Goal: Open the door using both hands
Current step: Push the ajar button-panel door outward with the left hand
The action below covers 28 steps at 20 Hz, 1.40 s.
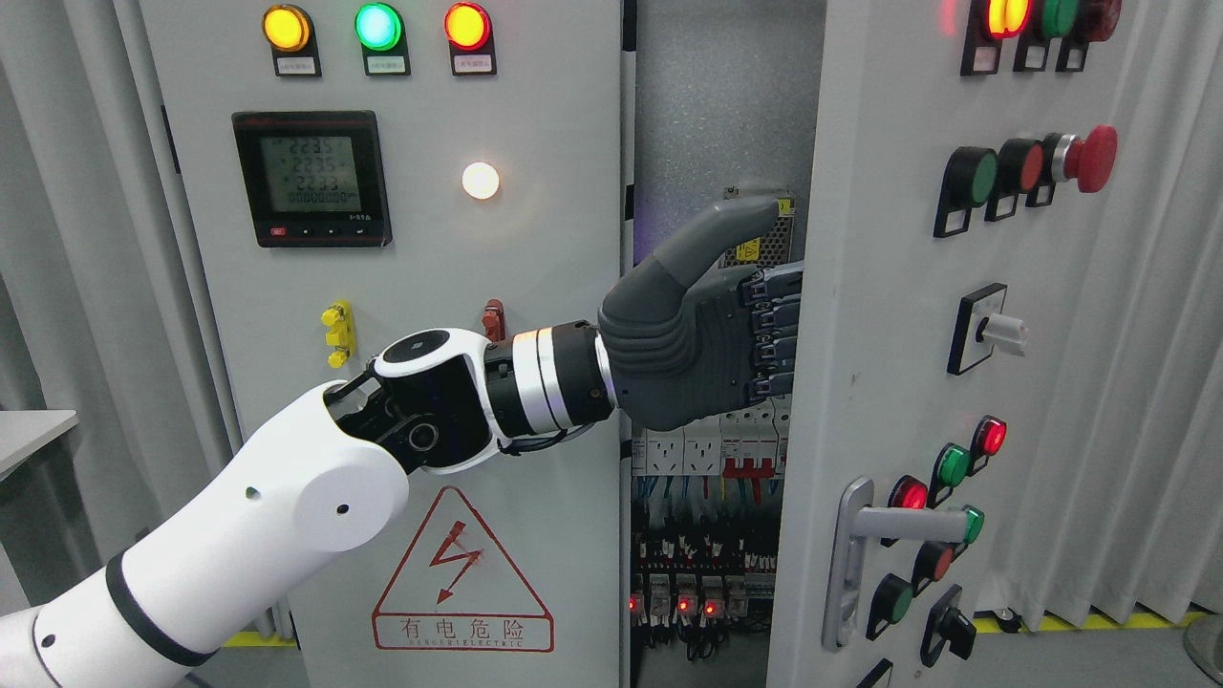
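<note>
Standing ajar at the right of the cabinet, the right door (889,315) shows a dark gap with breakers (707,449) and wiring behind it. The left hand (693,334) has reached across into that gap; its fingers (774,330) reach nearly straight behind the door's inner edge, thumb raised clear above, so the open hand is behind the edge itself and not on the handle (860,549) lower down. The left arm (287,497) comes in from the lower left, passing in front of the left door (535,124), which looks shut, with its meter (312,179) and three lit lamps (377,27). No right hand shows anywhere.

By my judgement the door is unlatched and the step in hand is swinging it wider. Next calls for pushing the edge outward to the right along the hinge's arc, keeping the fingers from slipping off the thin edge or brushing the breakers inside.
</note>
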Each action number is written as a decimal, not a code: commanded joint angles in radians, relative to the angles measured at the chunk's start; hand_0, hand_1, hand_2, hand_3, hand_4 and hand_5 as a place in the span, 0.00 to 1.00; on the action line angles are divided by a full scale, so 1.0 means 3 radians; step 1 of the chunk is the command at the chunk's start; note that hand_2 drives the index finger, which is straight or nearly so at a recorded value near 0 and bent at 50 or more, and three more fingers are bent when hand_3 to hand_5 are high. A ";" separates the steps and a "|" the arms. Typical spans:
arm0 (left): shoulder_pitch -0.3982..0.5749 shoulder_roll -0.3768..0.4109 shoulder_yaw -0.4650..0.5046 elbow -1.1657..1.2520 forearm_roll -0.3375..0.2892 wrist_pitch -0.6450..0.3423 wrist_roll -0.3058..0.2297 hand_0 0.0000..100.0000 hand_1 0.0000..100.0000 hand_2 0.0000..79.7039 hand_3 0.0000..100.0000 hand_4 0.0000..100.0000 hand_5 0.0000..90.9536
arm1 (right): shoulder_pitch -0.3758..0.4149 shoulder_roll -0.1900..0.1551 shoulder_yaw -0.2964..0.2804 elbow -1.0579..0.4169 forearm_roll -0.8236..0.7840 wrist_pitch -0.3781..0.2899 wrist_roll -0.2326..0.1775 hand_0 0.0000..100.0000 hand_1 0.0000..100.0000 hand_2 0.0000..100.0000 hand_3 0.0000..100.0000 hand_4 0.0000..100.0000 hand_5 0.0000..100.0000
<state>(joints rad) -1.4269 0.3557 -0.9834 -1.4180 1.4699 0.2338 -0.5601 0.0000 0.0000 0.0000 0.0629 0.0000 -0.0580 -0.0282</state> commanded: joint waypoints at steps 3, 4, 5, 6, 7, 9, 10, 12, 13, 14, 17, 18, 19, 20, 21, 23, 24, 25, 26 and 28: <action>-0.0071 0.0021 -0.0255 -0.0218 0.0014 0.0008 -0.0020 0.29 0.00 0.04 0.03 0.03 0.00 | 0.0010 -0.0010 -0.0005 0.0000 0.0000 -0.0001 0.0002 0.22 0.00 0.00 0.00 0.00 0.00; -0.0101 0.0011 -0.0311 -0.0218 0.0014 0.0008 -0.0020 0.29 0.00 0.04 0.03 0.03 0.00 | 0.0010 -0.0010 -0.0005 0.0000 0.0000 -0.0001 0.0002 0.22 0.00 0.00 0.00 0.00 0.00; -0.0152 0.0001 -0.0352 -0.0218 0.0019 0.0003 -0.0020 0.29 0.00 0.04 0.03 0.03 0.00 | 0.0010 -0.0010 -0.0005 0.0000 0.0000 -0.0001 0.0002 0.22 0.00 0.00 0.00 0.00 0.00; -0.0173 -0.0009 -0.0378 -0.0218 0.0019 -0.0007 -0.0015 0.29 0.00 0.04 0.03 0.03 0.00 | 0.0015 -0.0010 -0.0005 0.0000 0.0000 -0.0001 0.0002 0.22 0.00 0.00 0.00 0.00 0.00; -0.0178 -0.0030 -0.0383 -0.0218 0.0019 -0.0027 -0.0015 0.29 0.00 0.04 0.03 0.03 0.00 | 0.0010 -0.0010 -0.0005 0.0000 0.0000 -0.0001 0.0002 0.22 0.00 0.00 0.00 0.00 0.00; -0.0178 -0.0071 -0.0393 -0.0218 0.0019 -0.0033 -0.0015 0.29 0.00 0.04 0.03 0.03 0.00 | 0.0010 -0.0010 -0.0005 0.0000 0.0000 -0.0001 0.0002 0.22 0.00 0.00 0.00 0.00 0.00; -0.0173 -0.0091 -0.0393 -0.0218 0.0019 -0.0033 -0.0015 0.29 0.00 0.04 0.03 0.03 0.00 | 0.0010 -0.0010 -0.0005 0.0000 0.0000 -0.0001 0.0002 0.22 0.00 0.00 0.00 0.00 0.00; -0.0178 -0.0178 -0.0393 -0.0203 0.0019 -0.0033 -0.0010 0.29 0.00 0.04 0.03 0.03 0.00 | 0.0015 -0.0010 -0.0005 0.0000 0.0000 -0.0001 0.0002 0.22 0.00 0.00 0.00 0.00 0.00; -0.0183 -0.0214 -0.0393 -0.0187 0.0014 -0.0033 -0.0010 0.29 0.00 0.04 0.03 0.03 0.00 | 0.0010 -0.0010 -0.0005 0.0000 0.0000 -0.0001 0.0002 0.22 0.00 0.00 0.00 0.00 0.00; -0.0203 -0.0250 -0.0393 -0.0172 0.0014 -0.0033 -0.0005 0.29 0.00 0.04 0.03 0.03 0.00 | 0.0010 -0.0010 -0.0005 0.0000 0.0000 -0.0001 0.0002 0.22 0.00 0.00 0.00 0.00 0.00; -0.0260 -0.0331 -0.0383 -0.0095 0.0019 -0.0053 0.0011 0.29 0.00 0.04 0.03 0.03 0.00 | 0.0010 -0.0010 -0.0005 0.0000 0.0000 -0.0001 0.0002 0.22 0.00 0.00 0.00 0.00 0.00; -0.0275 -0.0352 -0.0383 -0.0095 0.0019 -0.0078 0.0051 0.29 0.00 0.04 0.03 0.03 0.00 | 0.0010 -0.0010 -0.0005 0.0000 0.0000 -0.0001 0.0002 0.22 0.00 0.00 0.00 0.00 0.00; -0.0280 -0.0377 -0.0383 -0.0095 0.0019 -0.0084 0.0102 0.29 0.00 0.04 0.03 0.03 0.00 | 0.0010 -0.0010 -0.0005 0.0000 0.0000 -0.0001 0.0002 0.22 0.00 0.00 0.00 0.00 0.00; -0.0280 -0.0408 -0.0383 -0.0095 0.0019 -0.0084 0.0143 0.29 0.00 0.04 0.03 0.03 0.00 | 0.0010 -0.0010 -0.0005 0.0000 0.0000 -0.0001 0.0002 0.22 0.00 0.00 0.00 0.00 0.00; -0.0290 -0.0444 -0.0383 -0.0095 0.0019 -0.0089 0.0149 0.29 0.00 0.04 0.03 0.03 0.00 | 0.0010 -0.0010 -0.0005 0.0000 0.0000 -0.0001 0.0002 0.22 0.00 0.00 0.00 0.00 0.00; -0.0301 -0.0515 -0.0378 -0.0095 0.0014 -0.0094 0.0154 0.29 0.00 0.04 0.03 0.03 0.00 | 0.0010 -0.0010 -0.0005 0.0000 0.0000 -0.0001 0.0002 0.22 0.00 0.00 0.00 0.00 0.00; -0.0301 -0.0556 -0.0373 -0.0095 0.0009 -0.0094 0.0164 0.29 0.00 0.04 0.03 0.03 0.00 | 0.0010 -0.0010 -0.0005 0.0000 0.0000 -0.0001 0.0002 0.22 0.00 0.00 0.00 0.00 0.00; -0.0301 -0.0592 -0.0368 -0.0095 0.0009 -0.0094 0.0164 0.29 0.00 0.04 0.03 0.03 0.00 | 0.0010 -0.0010 -0.0005 0.0000 0.0000 -0.0001 0.0002 0.22 0.00 0.00 0.00 0.00 0.00; -0.0301 -0.0623 -0.0368 -0.0095 0.0009 -0.0094 0.0164 0.29 0.00 0.04 0.03 0.03 0.00 | 0.0010 -0.0010 -0.0005 0.0000 0.0000 -0.0001 0.0002 0.22 0.00 0.00 0.00 0.00 0.00; -0.0306 -0.0699 -0.0368 -0.0080 0.0009 -0.0094 0.0184 0.29 0.00 0.04 0.03 0.03 0.00 | 0.0010 -0.0010 -0.0005 0.0000 0.0000 -0.0001 0.0002 0.22 0.00 0.00 0.00 0.00 0.00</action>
<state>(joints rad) -1.5121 0.2408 -1.0865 -1.4515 1.4738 0.2069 -0.5104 0.0000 0.0000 0.0000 0.0629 0.0000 -0.0580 -0.0280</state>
